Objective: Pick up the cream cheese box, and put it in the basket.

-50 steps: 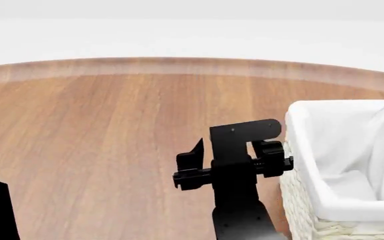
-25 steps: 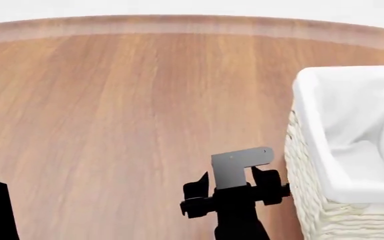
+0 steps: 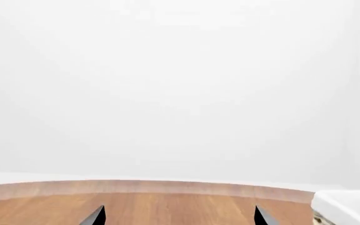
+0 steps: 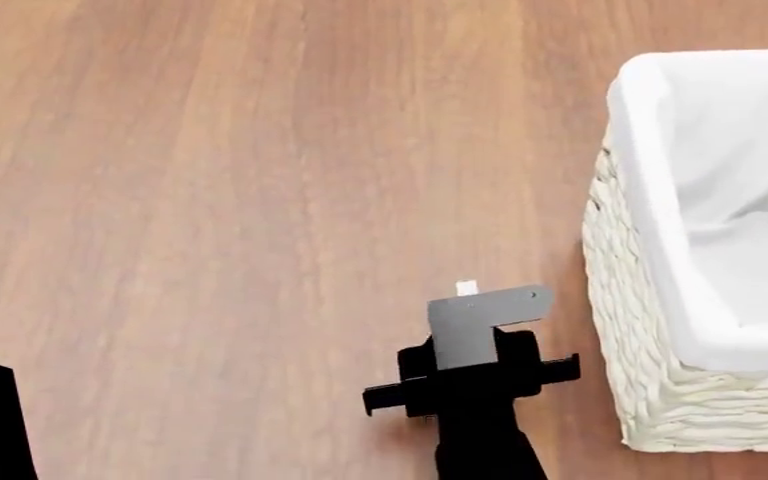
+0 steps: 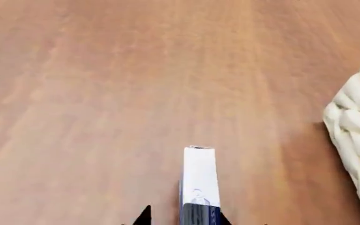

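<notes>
We find the cream cheese box [image 5: 199, 180] lying edge-up on the wooden table [image 4: 224, 200], directly ahead of the right gripper [image 5: 183, 219] at its twelve o'clock. In the right wrist view the narrow white face of the box runs straight away from the camera, so its long axis is in line with the approach and its thin dimension lies across the jaws. The two dark fingertips show on either side of the box's near end, parted slightly wider than the box; whether they touch it we cannot tell, and we see no grip. In the head view only a small white corner of the box [image 4: 466, 288] shows beyond the gripper's bracket.

The basket [image 4: 704, 260] stands at about two o'clock from that gripper, near but apart.

The left gripper [image 3: 178, 219] shows only two fingertips, well parted and holding nothing, looking over the table towards the wall. We judge the right arm clearly the nearer; closure should follow a short advance.
</notes>
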### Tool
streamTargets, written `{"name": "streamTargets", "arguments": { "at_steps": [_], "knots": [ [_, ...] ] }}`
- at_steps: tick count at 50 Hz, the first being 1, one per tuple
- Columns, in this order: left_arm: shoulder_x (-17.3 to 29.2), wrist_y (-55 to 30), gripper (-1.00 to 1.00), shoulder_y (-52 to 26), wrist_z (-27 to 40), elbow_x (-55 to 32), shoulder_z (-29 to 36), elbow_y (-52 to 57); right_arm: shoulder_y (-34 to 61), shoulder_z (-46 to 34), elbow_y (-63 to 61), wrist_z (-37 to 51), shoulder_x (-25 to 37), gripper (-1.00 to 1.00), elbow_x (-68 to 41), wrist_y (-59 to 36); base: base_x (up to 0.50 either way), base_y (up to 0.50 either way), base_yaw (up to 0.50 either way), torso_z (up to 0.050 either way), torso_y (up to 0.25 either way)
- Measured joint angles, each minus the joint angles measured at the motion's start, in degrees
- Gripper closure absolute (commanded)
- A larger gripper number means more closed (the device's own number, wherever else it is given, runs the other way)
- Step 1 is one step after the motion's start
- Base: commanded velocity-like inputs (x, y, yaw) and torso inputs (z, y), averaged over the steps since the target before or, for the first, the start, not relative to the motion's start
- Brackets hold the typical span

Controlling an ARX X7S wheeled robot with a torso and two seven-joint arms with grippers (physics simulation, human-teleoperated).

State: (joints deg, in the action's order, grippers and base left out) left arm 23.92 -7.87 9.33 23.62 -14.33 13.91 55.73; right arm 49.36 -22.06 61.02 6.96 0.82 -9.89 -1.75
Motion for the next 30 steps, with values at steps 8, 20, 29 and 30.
{"name": "streamTargets", "arguments": {
  "at_steps": [8,20,29,30],
  "knots": [
    [0.08,0.72,-1.0,0.1,0.08,0.13,0.25,-0.42,1.56,-1.34,3.91,1.26,-0.2,1.0,-0.42,1.97,0.0,0.0,0.0,-0.002,-0.005],
    [0.25,1.46,-1.0,0.09,0.35,0.21,0.63,-0.93,-1.74,-3.23,-4.98,2.91,1.89,1.0,-3.39,-3.36,0.0,0.0,0.0,0.0,-0.003],
    [0.51,1.66,-1.0,0.09,0.67,0.03,0.81,-0.98,-6.27,-3.8,-22.21,5.79,5.45,1.0,-7.32,-13.62,0.0,0.0,0.0,0.0,0.0],
    [0.54,1.67,-1.0,0.09,0.71,0.02,0.84,-0.98,-6.57,-3.81,-24.4,6.16,5.85,1.0,-7.72,-14.82,0.0,0.0,0.0,0.0,0.0]
  ]
}}
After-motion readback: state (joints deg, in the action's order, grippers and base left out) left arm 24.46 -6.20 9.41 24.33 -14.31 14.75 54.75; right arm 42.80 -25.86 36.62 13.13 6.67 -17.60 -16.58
